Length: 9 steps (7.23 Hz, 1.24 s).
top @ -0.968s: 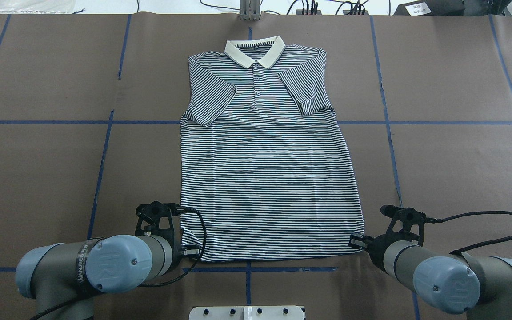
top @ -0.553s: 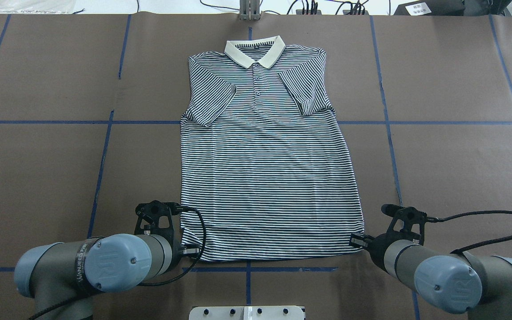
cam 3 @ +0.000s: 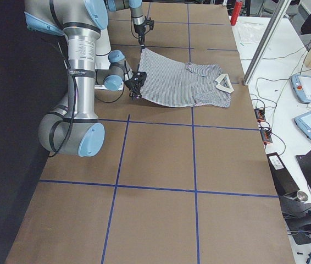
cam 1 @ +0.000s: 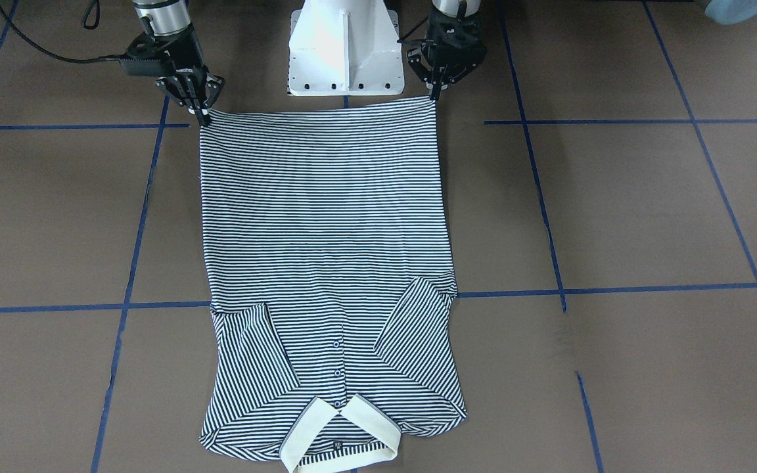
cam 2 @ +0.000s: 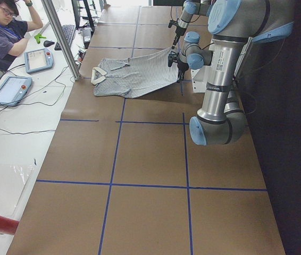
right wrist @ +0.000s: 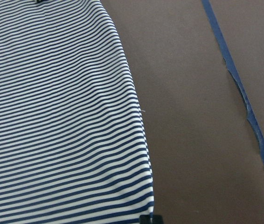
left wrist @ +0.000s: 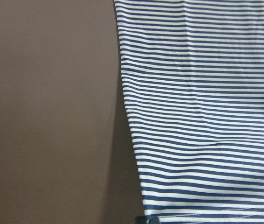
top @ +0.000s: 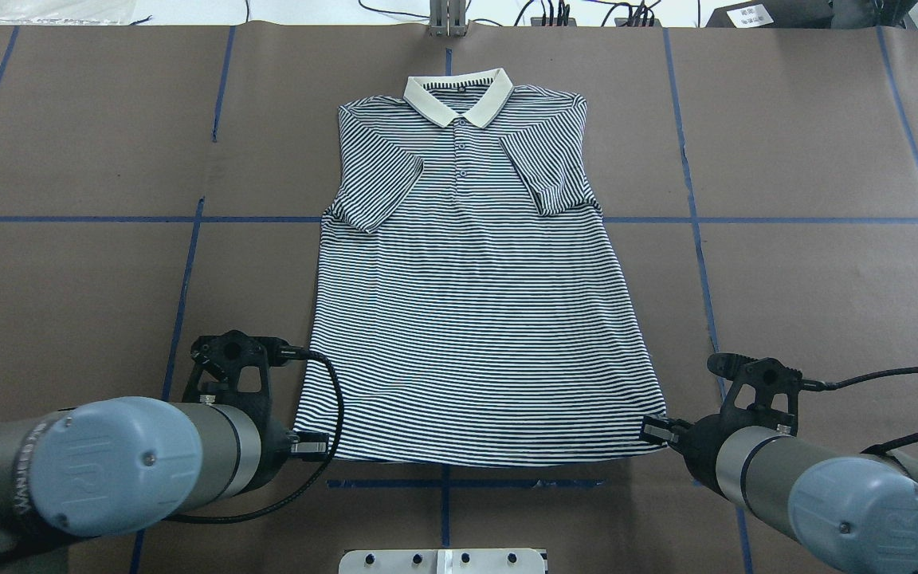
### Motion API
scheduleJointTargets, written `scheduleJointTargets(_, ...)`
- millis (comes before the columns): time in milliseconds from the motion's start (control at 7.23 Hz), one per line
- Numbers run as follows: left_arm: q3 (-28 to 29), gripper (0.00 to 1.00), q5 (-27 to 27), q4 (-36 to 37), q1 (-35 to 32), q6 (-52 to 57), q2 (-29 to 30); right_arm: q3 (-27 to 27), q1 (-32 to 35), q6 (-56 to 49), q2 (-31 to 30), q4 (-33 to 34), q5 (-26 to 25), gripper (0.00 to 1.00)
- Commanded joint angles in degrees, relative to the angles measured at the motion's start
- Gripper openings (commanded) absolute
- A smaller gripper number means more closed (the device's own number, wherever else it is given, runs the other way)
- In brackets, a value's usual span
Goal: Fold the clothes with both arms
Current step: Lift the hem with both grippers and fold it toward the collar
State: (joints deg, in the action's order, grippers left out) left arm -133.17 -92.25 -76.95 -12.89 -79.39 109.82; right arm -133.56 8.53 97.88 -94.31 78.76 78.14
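Observation:
The navy-and-white striped polo shirt lies face up, cream collar at the far side, both sleeves folded in over the chest. My left gripper is shut on the shirt's near left hem corner. My right gripper is shut on the near right hem corner. In the front-facing view the left gripper and the right gripper hold the hem taut between them. The side views show the hem raised off the table while the collar end rests on it. Both wrist views show striped cloth running from the fingers.
The brown table cover carries a grid of blue tape lines. The white pedestal base stands just behind the hem. A metal post stands at the far edge. An operator sits at a side desk with tablets.
Both arms have risen and moved slightly apart, lifting the hem corners off the table. The hem now spreads wider and taut, and the collar has slid a little toward me.

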Motion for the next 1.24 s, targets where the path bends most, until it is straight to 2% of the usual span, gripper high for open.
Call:
scheduleJointTargets(0, -8.9, 0.0, -2.4, 8.5, -0.1, 0.1, 1.6, -11.3, 0.0, 0.0, 0.2, 10.4, 3.1, 0.0)
scheduleJointTargets(138, -10.1, 0.0, -4.5, 10.7, -0.5, 0.0, 2.8, -16.2, 0.0, 0.0, 0.7, 17.2, 4.5, 0.0)
scheduleJointTargets(415, -8.3, 0.0, -4.5, 10.7, -4.0, 4.6, 4.3, -16.3, 0.6, -0.1, 5.1, 20.9, 4.7, 0.0)
scheduleJointTargets(553, -3.8, 0.0, -5.5, 10.6, -8.6, 8.5, 7.3, -12.7, 6.2, -0.8, 11.0, 23.4, 5.8, 0.0)
scheduleJointTargets(830, 3.5, 0.0, -8.9, 8.9, -17.5, 16.8, 10.8, 1.3, 20.5, -5.1, 26.7, 26.4, 15.3, 0.0)
scheduleJointTargets(968, 8.7, 0.0, -9.2, 7.0, -20.7, 18.9, 13.4, 5.7, 25.2, -8.9, 29.7, 25.8, 16.6, 0.0)
scheduleJointTargets(1106, 13.9, 0.0, -9.2, 3.8, -22.9, 20.6, 15.2, 7.8, 29.7, -12.3, 29.9, 25.7, 18.1, 0.0)
